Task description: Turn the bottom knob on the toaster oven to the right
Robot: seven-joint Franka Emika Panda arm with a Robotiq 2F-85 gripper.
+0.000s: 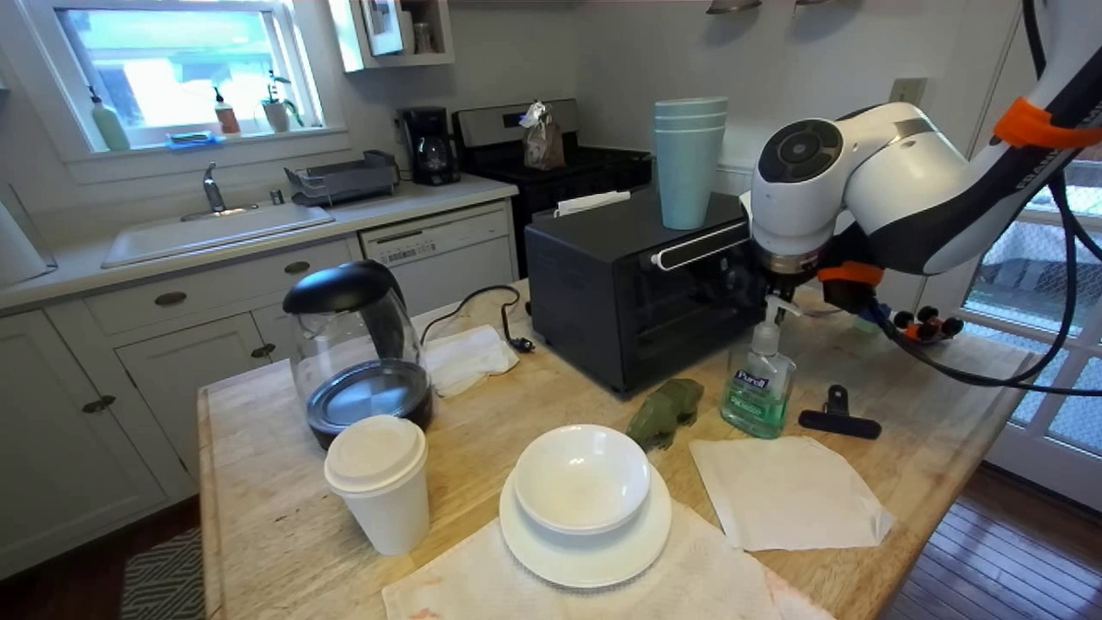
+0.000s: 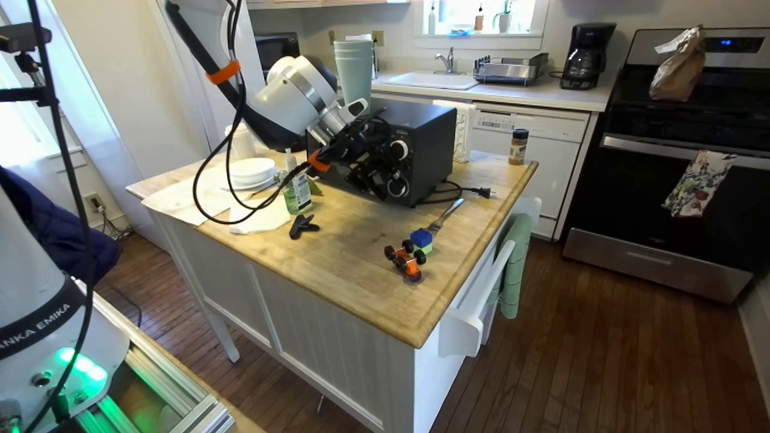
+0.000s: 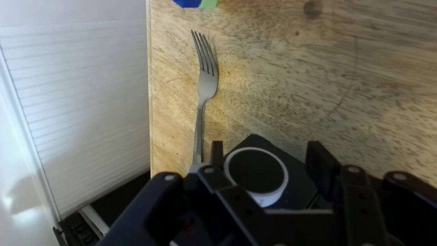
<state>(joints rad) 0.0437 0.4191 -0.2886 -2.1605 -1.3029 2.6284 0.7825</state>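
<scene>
A: Quick: gripper point(image 3: 267, 153) state?
B: Fingers point(image 3: 321, 167) wide apart in the wrist view, a white-ringed knob point(image 3: 256, 171) between them. Clear gap on one side; the other's too blurred to call contact. Not clamped on anything.
A: Which knob?
B: Can't tell from the wrist alone. In an exterior view, the lower knob point(image 2: 397, 187) sits on the toaster oven point(image 2: 434, 157) front, under the upper knob point(image 2: 399, 150), gripper right beside it. Fingertips get lost there, dark on dark.
A: Blocked anywhere?
B: Yep. In an exterior view the arm point(image 1: 913, 194) hides both knobs and one end of the door handle point(image 1: 702, 248). The sanitizer bottle point(image 1: 758, 392) stands in front, its pump overlapping the wrist.
A: Rest of the tabletop point(image 2: 343, 270)?
B: Fork point(image 3: 206, 83), handle end running behind the gripper. Blue block point(image 3: 187, 2), cut by the wrist view's top edge. Green figure point(image 1: 663, 413), species unclear.
A: Back of the room?
B: Paper bag point(image 2: 680, 66) on the stove point(image 2: 637, 192), contents hidden. Window point(image 1: 172, 60) blown out by glare.
</scene>
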